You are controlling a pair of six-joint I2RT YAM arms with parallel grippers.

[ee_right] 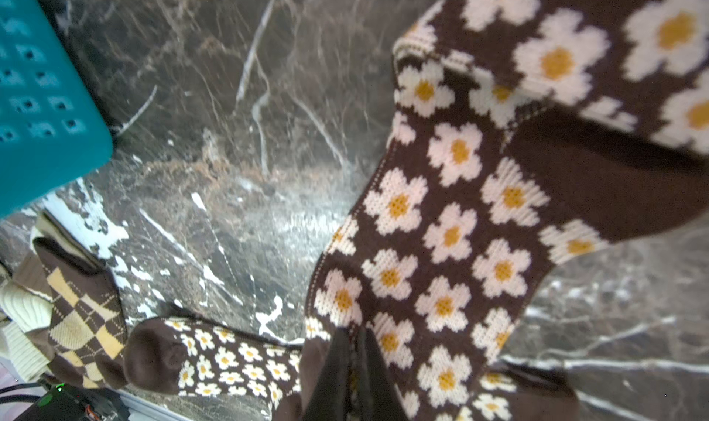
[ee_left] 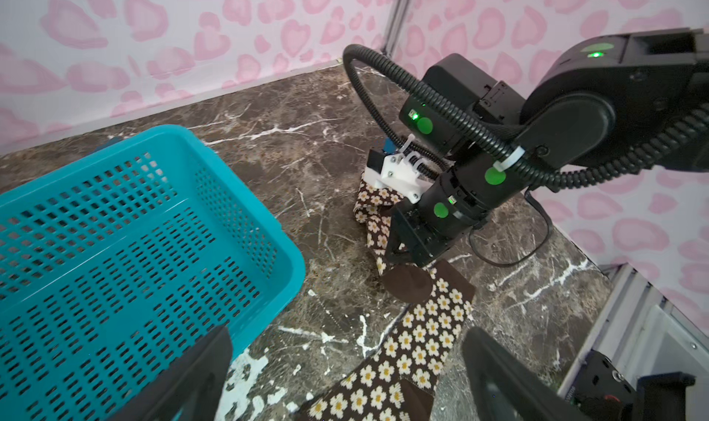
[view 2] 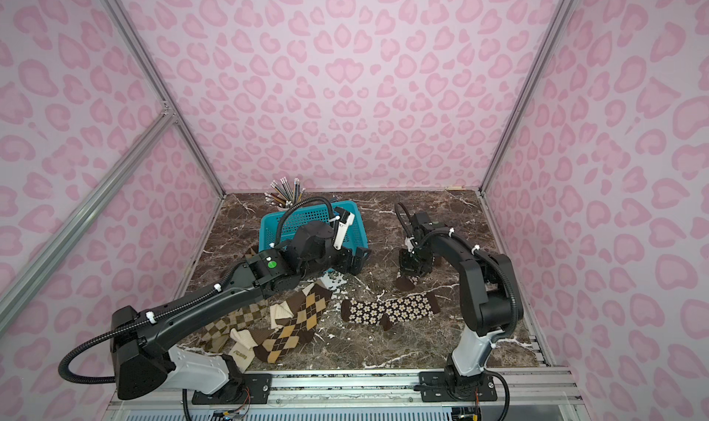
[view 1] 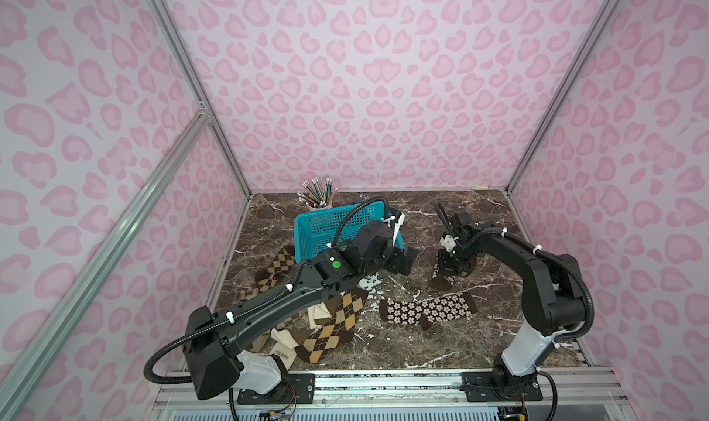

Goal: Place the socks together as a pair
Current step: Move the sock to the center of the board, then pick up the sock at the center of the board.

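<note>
Right claw [view 1: 452, 274], in a top view, stands well to the right of the teal basket [view 1: 318, 227], down on a crumpled flowered sock [view 1: 441, 281]. The second flowered sock [view 1: 426, 309] lies flat, nearer the front than the basket. From the left wrist, the left claw [ee_left: 349, 332] is spread wide just beside the basket. From the right wrist, the right claw [ee_right: 352, 334] pinches the crumpled sock's cloth.

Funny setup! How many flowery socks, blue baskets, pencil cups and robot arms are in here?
Flowery socks: 2 (flat flowery sock, held flowery sock)
Blue baskets: 1
Pencil cups: 1
Robot arms: 2 (left arm, right arm)
Total: 6
</note>
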